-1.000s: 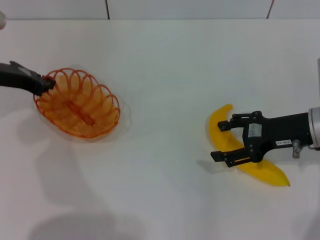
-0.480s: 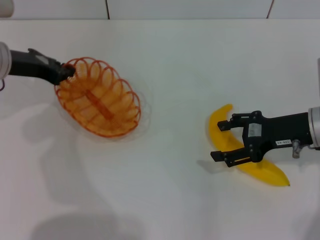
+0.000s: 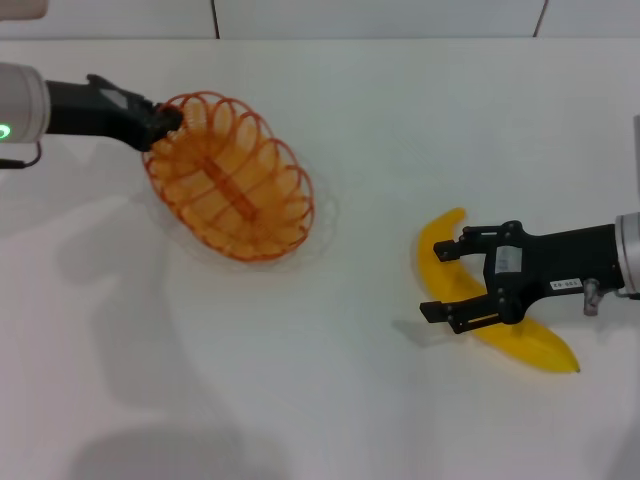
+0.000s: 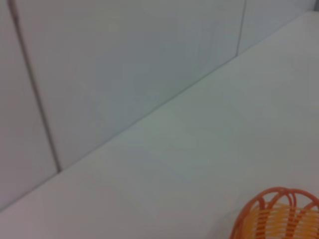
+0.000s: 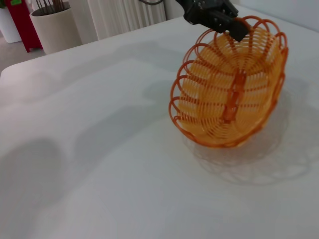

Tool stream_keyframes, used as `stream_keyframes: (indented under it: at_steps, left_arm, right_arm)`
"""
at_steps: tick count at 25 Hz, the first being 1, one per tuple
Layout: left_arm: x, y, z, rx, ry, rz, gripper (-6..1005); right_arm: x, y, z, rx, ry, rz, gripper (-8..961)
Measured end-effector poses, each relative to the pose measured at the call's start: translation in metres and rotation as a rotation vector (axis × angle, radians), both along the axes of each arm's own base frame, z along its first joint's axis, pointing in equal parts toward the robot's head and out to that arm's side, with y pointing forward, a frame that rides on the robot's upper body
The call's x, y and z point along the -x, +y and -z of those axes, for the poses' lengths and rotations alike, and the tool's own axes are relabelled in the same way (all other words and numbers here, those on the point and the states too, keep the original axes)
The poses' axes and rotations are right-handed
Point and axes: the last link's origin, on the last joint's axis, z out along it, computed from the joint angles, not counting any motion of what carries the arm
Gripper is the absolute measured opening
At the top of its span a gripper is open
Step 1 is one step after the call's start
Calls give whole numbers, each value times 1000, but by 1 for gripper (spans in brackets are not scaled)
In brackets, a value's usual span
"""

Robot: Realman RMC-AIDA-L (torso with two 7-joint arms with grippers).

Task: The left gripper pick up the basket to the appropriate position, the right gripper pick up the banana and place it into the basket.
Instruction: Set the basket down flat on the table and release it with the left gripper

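Note:
The orange basket hangs tilted just above the white table at the back left. My left gripper is shut on its far-left rim. The basket also shows in the right wrist view with the left gripper on its rim, and a bit of its rim shows in the left wrist view. The yellow banana lies on the table at the right. My right gripper is open, with its fingers above the banana.
The white table runs to a tiled wall at the back. Beyond the table's edge, a beige pot and a red object stand on the floor.
My left gripper has carried the basket to the right, toward the table's middle, and it now hangs more tilted. The right gripper and the banana have not moved.

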Motion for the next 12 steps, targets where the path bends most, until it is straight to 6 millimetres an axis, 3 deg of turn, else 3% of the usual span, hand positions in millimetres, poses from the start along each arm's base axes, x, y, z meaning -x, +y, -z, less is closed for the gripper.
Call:
stream_keyframes:
  at_steps: [8, 12]
  left_arm:
    - [-15, 5, 7, -34, -74, 51, 65]
    - [-11, 7, 11, -63, -121, 22, 65]
  right_arm:
    - [2, 1, 0, 0, 0, -6, 892]
    - [2, 2, 0, 2, 0, -7, 892]
